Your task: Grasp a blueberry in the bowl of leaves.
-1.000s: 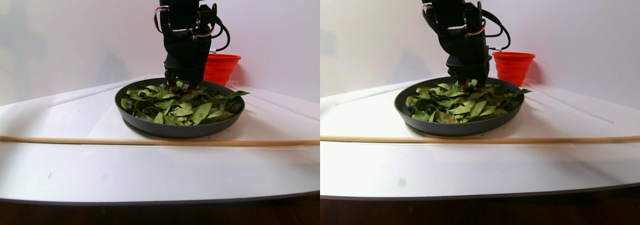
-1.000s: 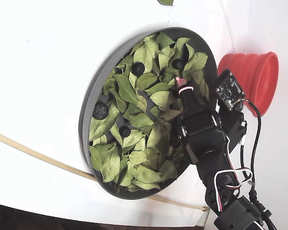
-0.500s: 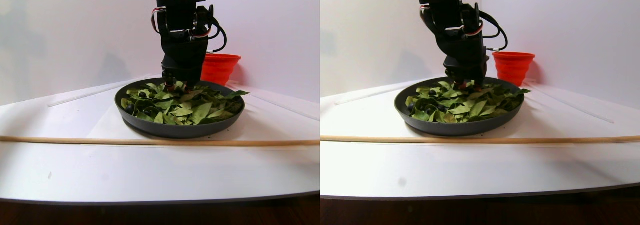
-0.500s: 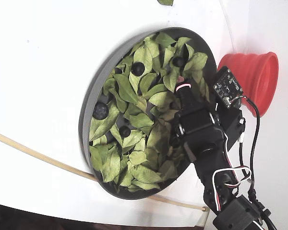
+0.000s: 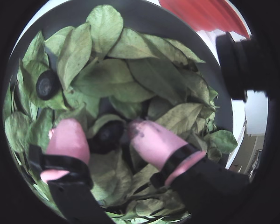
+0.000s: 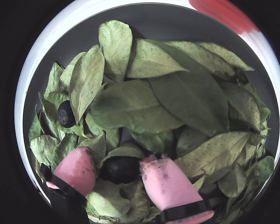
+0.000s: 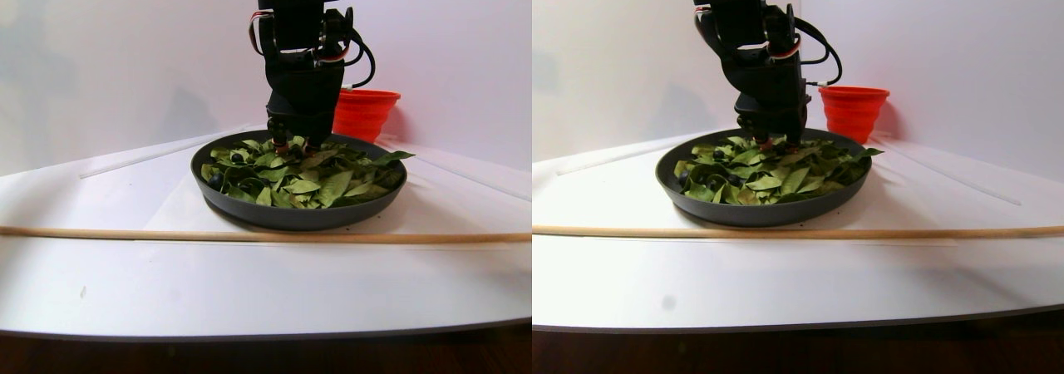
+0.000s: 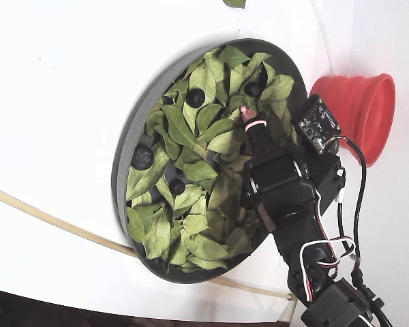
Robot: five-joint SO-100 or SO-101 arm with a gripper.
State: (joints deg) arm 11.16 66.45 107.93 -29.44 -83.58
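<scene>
Dark blueberry (image 6: 121,169) lying among the leaves (image 6: 177,100) in the grey bowl (image 8: 126,143), sitting right between the two pink fingertips (image 6: 165,184) of the claw (image 6: 115,170), which stands open around it with both tips close beside it and dipped into the leaves. More berries (image 8: 142,157) scattered among the leaves elsewhere in the bowl. Bowl resting on the white table (image 7: 249,282), with a red cup (image 8: 358,112) just beside its rim toward the table's back edge in the stereo pair view and a thin wooden stick (image 7: 166,235) lying across the table nearer the front edge.
</scene>
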